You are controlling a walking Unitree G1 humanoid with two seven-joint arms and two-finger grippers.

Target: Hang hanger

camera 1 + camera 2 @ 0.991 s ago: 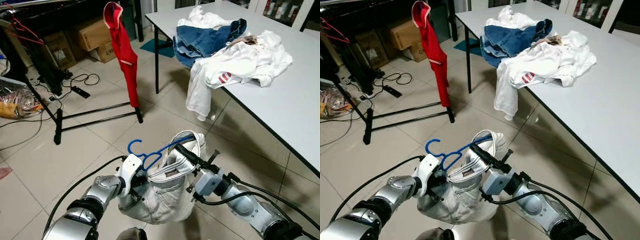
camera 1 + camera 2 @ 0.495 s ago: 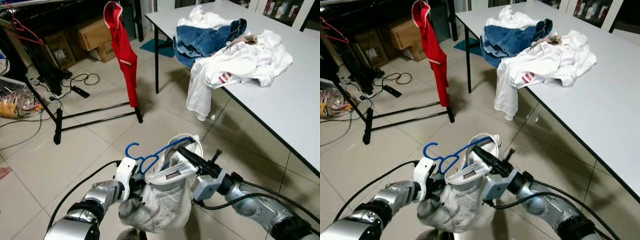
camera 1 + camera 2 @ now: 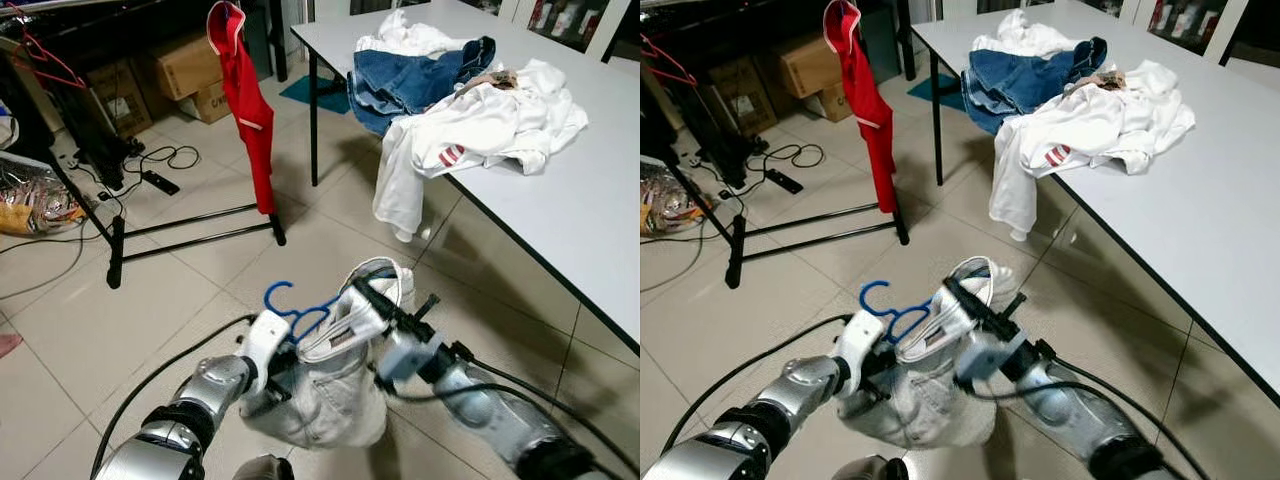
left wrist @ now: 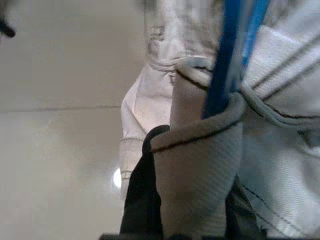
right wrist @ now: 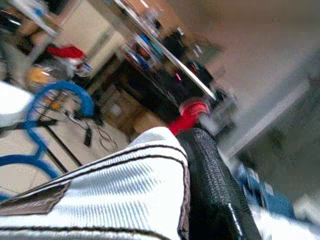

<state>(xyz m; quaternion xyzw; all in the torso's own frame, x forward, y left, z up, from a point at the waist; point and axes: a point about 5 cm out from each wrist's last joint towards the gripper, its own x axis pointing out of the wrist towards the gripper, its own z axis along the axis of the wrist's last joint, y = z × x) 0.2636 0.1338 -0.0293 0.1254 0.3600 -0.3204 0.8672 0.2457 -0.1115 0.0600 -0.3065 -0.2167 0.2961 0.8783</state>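
While pinching waistband from both sides: left gripper (image 3: 283, 352) closing on shorts (image 3: 325, 400) just below blue hanger (image 3: 296, 309); right gripper (image 3: 362, 293) clamping opposite rim. Hanging between jaws, hanger threading through waistband, hook (image 3: 273, 291) poking up above left fingers.

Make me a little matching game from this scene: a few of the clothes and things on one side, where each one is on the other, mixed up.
Things:
1. blue hanger
2. red garment
3. blue jeans
4. cardboard boxes

Places:
A. on the white table
B. on the floor beside the rack
C. hanging on the rack
D. in the pale garment between the two grippers

Pairs: 1-D, 2-C, 3-A, 4-B
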